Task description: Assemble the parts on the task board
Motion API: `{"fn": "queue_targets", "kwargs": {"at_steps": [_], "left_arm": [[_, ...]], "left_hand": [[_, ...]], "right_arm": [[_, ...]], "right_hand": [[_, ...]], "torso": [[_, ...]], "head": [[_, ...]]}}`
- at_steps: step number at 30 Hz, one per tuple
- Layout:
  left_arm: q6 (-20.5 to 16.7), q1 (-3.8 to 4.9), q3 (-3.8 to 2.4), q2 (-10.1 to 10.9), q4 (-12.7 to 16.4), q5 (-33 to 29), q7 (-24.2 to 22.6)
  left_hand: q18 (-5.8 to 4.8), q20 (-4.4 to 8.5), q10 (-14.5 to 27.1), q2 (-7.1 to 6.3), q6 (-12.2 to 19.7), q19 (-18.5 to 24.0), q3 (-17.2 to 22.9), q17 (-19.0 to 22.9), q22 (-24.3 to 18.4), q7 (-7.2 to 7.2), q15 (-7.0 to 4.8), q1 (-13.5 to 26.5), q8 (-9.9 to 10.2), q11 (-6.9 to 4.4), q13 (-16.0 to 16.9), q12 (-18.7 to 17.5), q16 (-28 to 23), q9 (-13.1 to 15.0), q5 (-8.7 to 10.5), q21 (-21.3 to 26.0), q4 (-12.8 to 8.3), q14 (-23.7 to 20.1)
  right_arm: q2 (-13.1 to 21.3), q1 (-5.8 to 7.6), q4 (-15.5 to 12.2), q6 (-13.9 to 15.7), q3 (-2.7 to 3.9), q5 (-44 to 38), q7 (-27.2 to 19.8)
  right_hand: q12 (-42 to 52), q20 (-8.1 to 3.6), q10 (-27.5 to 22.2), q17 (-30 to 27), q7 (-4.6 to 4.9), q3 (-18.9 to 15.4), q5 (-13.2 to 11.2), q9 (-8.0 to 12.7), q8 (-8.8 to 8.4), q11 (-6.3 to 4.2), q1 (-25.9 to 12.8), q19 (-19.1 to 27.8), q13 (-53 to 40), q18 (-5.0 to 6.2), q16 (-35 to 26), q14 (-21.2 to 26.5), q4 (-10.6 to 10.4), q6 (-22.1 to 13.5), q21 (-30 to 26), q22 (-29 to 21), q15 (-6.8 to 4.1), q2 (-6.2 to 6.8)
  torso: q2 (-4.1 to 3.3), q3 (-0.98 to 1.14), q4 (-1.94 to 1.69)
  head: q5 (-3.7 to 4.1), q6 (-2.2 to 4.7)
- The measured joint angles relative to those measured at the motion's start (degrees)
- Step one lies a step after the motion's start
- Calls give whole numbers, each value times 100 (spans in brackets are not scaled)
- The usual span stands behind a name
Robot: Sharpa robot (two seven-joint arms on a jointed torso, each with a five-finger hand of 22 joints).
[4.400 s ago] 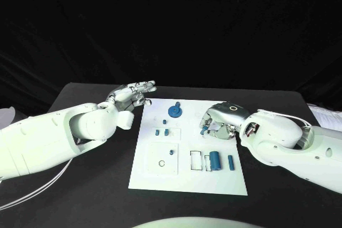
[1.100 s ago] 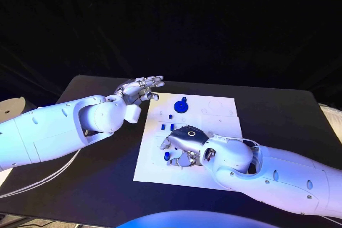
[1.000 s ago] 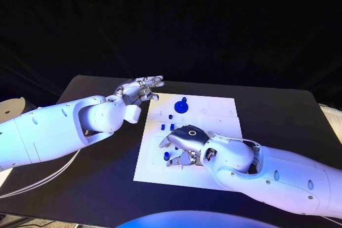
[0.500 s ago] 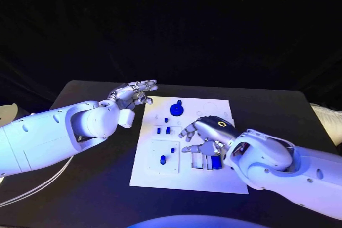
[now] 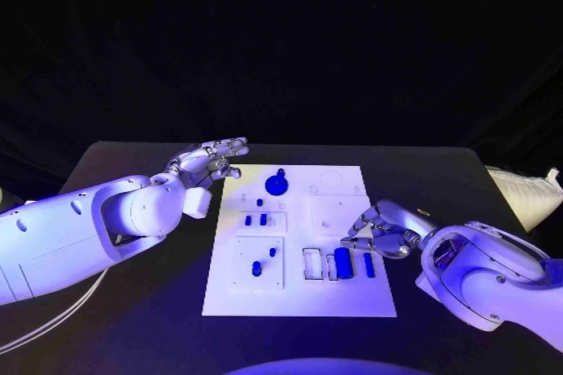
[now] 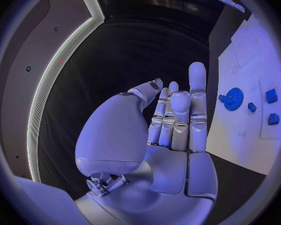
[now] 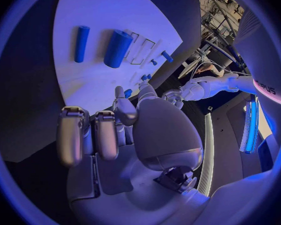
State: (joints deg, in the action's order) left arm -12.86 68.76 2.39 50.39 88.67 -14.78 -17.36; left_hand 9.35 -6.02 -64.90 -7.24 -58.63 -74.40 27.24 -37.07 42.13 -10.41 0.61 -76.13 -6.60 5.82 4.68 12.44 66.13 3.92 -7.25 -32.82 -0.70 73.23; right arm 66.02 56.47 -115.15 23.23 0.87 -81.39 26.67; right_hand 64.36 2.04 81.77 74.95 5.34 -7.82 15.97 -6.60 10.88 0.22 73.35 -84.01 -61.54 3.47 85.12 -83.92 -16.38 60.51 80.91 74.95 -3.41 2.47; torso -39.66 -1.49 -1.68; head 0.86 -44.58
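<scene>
Right hand (image 5: 385,231) hovers, seemingly empty, over board edge (image 5: 377,228).

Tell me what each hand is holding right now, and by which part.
Nothing is held. The left hand hangs open beside the task board; the right hand is at the board's right edge, fingers curled, with no part in them.
</scene>
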Motion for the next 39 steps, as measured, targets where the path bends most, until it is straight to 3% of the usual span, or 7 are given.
{"fn": "queue_targets", "kwargs": {"at_steps": [7, 20, 36, 39], "left_arm": [[2, -1, 11, -2, 0, 0, 1], [7, -4, 16, 3, 1, 0, 3], [18, -11, 18, -1, -2, 0, 13], [22, -12, 18, -1, -2, 0, 17]], "left_hand": [[0, 0, 0, 0, 0, 0, 0, 3, -2, 0, 0, 0, 0, 0, 0, 0, 0, 0, 0, 0, 0, 0], [0, 0, 0, 0, 0, 0, 0, 5, -5, 0, 1, 0, 0, 0, 0, 0, 0, 0, 0, 0, 0, 0], [0, 0, 0, 0, 0, 0, -16, 4, -4, 0, 1, 0, 0, 0, 0, 0, 0, 0, 0, 0, -16, 0], [1, 0, 0, 0, 0, 0, -16, 4, -4, 0, 1, 0, 0, 0, 0, 0, 0, 0, 0, 0, -16, 1]], "right_arm": [[43, -75, -17, -109, -42, 59, 404], [-375, -336, 306, -364, -63, -16, 643], [-618, -366, 531, -557, -14, -315, 697], [-651, -370, 558, -604, -1, -442, 706]], "right_hand": [[278, 0, -29, 0, -16, -190, 22, -99, 107, 12, -114, 0, -30, 1, 37, 0, -22, -22, 30, 0, 0, -113], [372, 1, -21, -2, 4, -253, 22, -133, 131, 42, -173, 0, -92, 1, 65, 1, -23, -41, 30, -1, 1, -173], [490, 1, -15, -3, 19, -357, 22, -206, 234, 40, -171, 0, -117, 2, 65, 1, 19, -100, 51, -3, 1, -171], [493, 1, -11, -3, 16, -396, 22, -221, 236, 44, -6, 0, -118, 1, 65, 1, 63, -119, 51, -3, 2, -147]], "torso": [[7, -18, 23], [2, -10, 23], [3, -13, 31], [5, -14, 26]], "head": [[43, 1], [21, -18], [-18, -38], [-19, -44]]}}
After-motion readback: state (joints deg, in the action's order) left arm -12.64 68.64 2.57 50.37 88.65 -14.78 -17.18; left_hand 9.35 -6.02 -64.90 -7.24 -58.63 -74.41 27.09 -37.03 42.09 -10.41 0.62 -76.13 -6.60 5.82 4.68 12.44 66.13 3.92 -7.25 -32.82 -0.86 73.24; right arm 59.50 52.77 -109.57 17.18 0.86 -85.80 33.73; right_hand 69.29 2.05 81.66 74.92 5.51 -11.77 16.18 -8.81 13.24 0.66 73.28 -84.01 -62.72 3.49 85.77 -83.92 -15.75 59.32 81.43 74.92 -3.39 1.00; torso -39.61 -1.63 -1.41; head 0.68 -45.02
